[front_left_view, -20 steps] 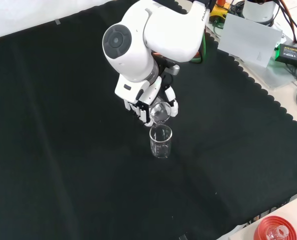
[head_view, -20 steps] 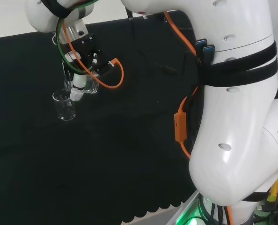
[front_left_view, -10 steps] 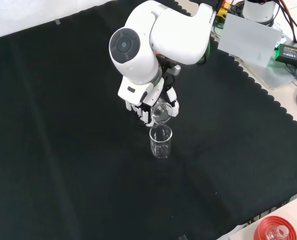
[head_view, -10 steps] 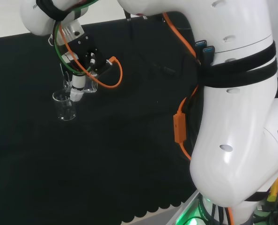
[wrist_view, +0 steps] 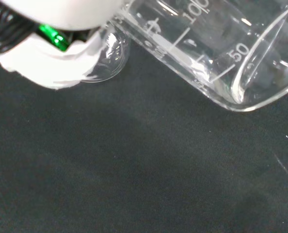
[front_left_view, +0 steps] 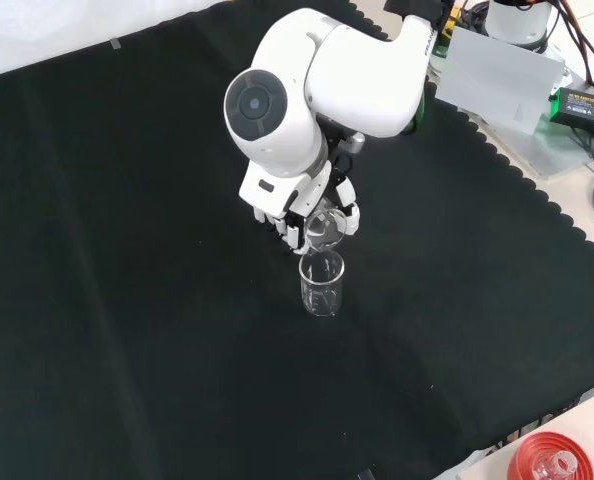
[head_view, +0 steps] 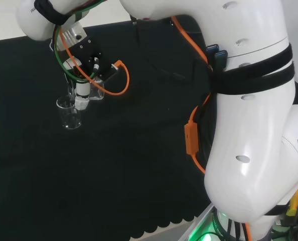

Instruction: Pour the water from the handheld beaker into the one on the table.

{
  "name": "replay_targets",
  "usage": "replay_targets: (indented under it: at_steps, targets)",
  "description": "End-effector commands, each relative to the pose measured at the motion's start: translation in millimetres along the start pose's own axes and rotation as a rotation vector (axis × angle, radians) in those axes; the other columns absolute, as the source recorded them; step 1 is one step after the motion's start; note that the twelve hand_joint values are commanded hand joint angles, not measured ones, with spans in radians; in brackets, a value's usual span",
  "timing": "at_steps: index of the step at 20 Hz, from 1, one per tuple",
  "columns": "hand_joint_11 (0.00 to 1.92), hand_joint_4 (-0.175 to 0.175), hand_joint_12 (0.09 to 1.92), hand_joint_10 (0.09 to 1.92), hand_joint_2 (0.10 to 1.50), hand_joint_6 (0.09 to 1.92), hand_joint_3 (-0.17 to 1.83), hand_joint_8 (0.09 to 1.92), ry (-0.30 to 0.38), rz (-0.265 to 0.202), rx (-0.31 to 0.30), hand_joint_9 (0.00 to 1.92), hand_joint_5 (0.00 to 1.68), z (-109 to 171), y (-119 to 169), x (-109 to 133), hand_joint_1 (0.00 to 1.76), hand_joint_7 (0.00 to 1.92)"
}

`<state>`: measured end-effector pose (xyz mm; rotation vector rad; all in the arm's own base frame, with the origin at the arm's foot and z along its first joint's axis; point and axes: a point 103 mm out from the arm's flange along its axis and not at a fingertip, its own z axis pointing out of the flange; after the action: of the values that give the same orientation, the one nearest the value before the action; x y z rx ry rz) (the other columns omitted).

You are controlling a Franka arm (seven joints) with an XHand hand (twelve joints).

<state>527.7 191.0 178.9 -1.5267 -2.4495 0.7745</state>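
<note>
The black and white hand (front_left_view: pixel 299 222) has its fingers curled round a small clear glass beaker (front_left_view: pixel 324 226), holding it tipped over on its side above the black cloth of the desk (front_left_view: pixel 127 330). In the front view the tipped beaker's round mouth faces toward the near edge of the desk, and its lower rim hangs just above the rim of a second clear glass beaker (front_left_view: pixel 322 284) that stands upright on the cloth, roughly in the middle of the desk.

In the head view the hand (head_view: pixel 82 95) sits just right of the standing beaker (head_view: pixel 69 113), with the held beaker (head_view: pixel 96 92) between its fingers; the standing one is well in from the far edge of the desk. An orange cable (head_view: pixel 120 80) loops off the wrist beside the hand.

In the wrist view the held beaker (wrist_view: pixel 216 53) lies steeply tilted, its printed white graduation marks showing along the wall, and a white fingertip (wrist_view: pixel 56 68) lies near its mouth end. Whether water is in either beaker cannot be told.

At the near right corner of the desk in the front view sits a red ribbed ring (front_left_view: pixel 562 462).
</note>
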Motion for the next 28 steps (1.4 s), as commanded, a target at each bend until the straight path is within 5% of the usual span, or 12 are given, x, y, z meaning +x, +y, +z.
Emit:
replay_targets:
  at_steps: [1,8,10,28]
  targets:
    - [1.1,0.175,0.96,0.09,0.61,0.47,0.68,0.09,-0.026,0.01,0.018,1.5,1.39,-2,1,3,1.15,1.63]
    - [1.1,0.175,0.96,0.09,0.61,0.47,0.68,0.09,-0.041,0.016,0.034,1.5,1.39,-1,2,5,1.15,1.63]
    - [1.1,0.175,0.96,0.09,0.61,0.47,0.69,0.09,-0.06,0.022,0.042,1.5,1.39,-5,13,23,1.15,1.63]
    - [1.1,0.175,0.95,0.09,0.61,0.49,0.69,0.09,-0.097,0.054,0.065,1.51,1.38,-10,5,8,1.15,1.63]
